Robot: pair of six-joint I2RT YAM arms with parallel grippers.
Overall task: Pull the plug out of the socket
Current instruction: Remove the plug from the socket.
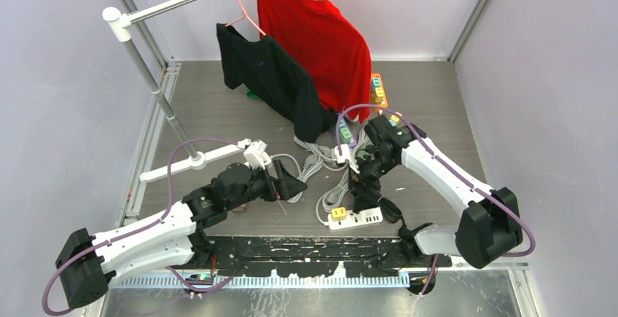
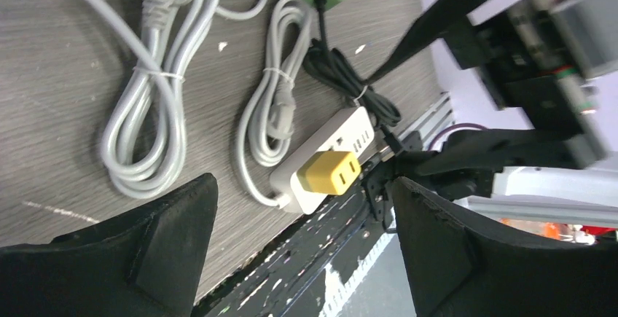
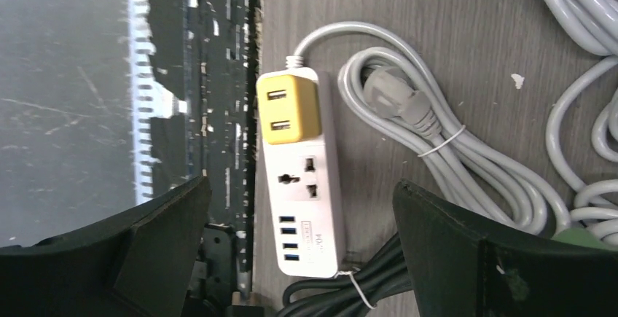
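1. The yellow plug (image 3: 289, 109) sits pushed into the white power strip (image 3: 310, 215), at its 9 o'clock end (seen from overhead), down at 6 o'clock on the surface (image 1: 437, 106).
2. The right fingers (image 3: 452, 251) hang above the strip, spread wide, gripping nothing.
3. The left fingers (image 2: 164, 244), at the strip's 10 o'clock, are also apart and empty.

Open air above plug (image 3: 288, 108), top clear. Far side of strip (image 3: 306, 208) crowded by grey cable coils (image 3: 437, 149); black cable (image 3: 321, 304) bunched at its right end. Near edge of table (image 1: 437, 106) just beside strip. Far right corner bare.
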